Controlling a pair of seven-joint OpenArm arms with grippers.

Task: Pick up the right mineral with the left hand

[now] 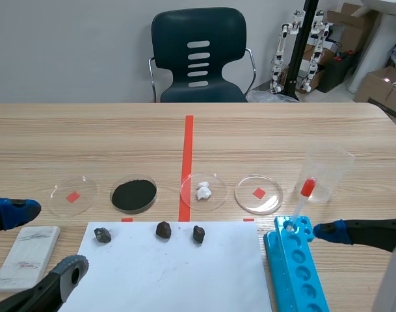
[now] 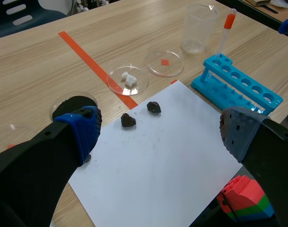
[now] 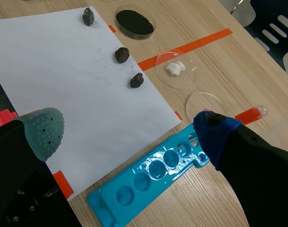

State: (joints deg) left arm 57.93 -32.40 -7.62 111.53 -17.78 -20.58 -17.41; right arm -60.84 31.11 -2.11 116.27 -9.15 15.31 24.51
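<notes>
Three dark minerals (image 1: 162, 229) sit spaced in a row along the white sheet's (image 1: 171, 276) far edge on the counter (image 1: 106, 133), probably so each can be taken singly. The right mineral (image 1: 198, 234) ends that row. The left hand (image 2: 160, 131) hovers short of it, spread wide, holding and touching nothing.

No legible text, labels or numbers anywhere.

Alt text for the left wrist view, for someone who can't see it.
The open left gripper hovers over a white sheet; ahead of it on the sheet lie the right mineral and the middle mineral, untouched. Beyond them stand a dish of white pieces, a blue tube rack holding a dropper, and a beaker.
</notes>
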